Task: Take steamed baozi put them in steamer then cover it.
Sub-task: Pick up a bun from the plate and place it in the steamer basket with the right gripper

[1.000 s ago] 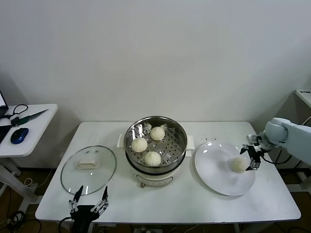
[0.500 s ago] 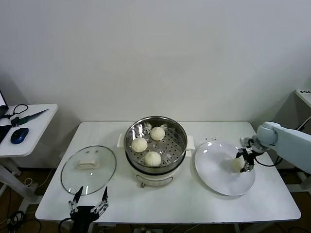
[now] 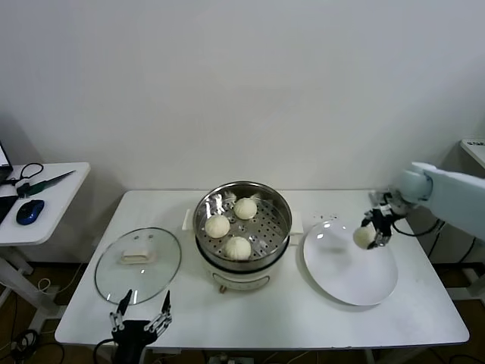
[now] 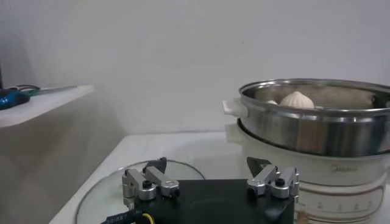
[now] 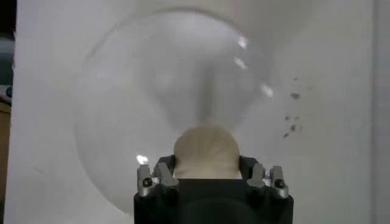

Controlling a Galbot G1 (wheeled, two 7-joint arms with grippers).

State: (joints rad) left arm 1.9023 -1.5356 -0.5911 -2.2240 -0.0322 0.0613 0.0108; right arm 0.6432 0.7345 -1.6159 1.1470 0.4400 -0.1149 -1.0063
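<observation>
My right gripper (image 3: 369, 230) is shut on a cream-white baozi (image 3: 363, 236) and holds it in the air above the white plate (image 3: 341, 273). In the right wrist view that baozi (image 5: 206, 151) sits between the two fingers, with the plate (image 5: 152, 91) below. Three more baozi (image 3: 237, 247) lie on the perforated tray of the steel steamer (image 3: 242, 225) at the table's middle. The glass cover (image 3: 138, 264) lies flat left of the steamer. My left gripper (image 3: 140, 312) stands open at the front edge, just short of the cover, with nothing between its fingers.
A side table (image 3: 38, 199) with a blue mouse and cables stands at the far left. Dark specks (image 3: 327, 218) lie on the table behind the plate. In the left wrist view the steamer (image 4: 317, 122) rises close beside the left gripper (image 4: 210, 176).
The right gripper closed on the baozi on the plate, then lifted it and carried it up and toward the steamer. The left arm stayed put.
</observation>
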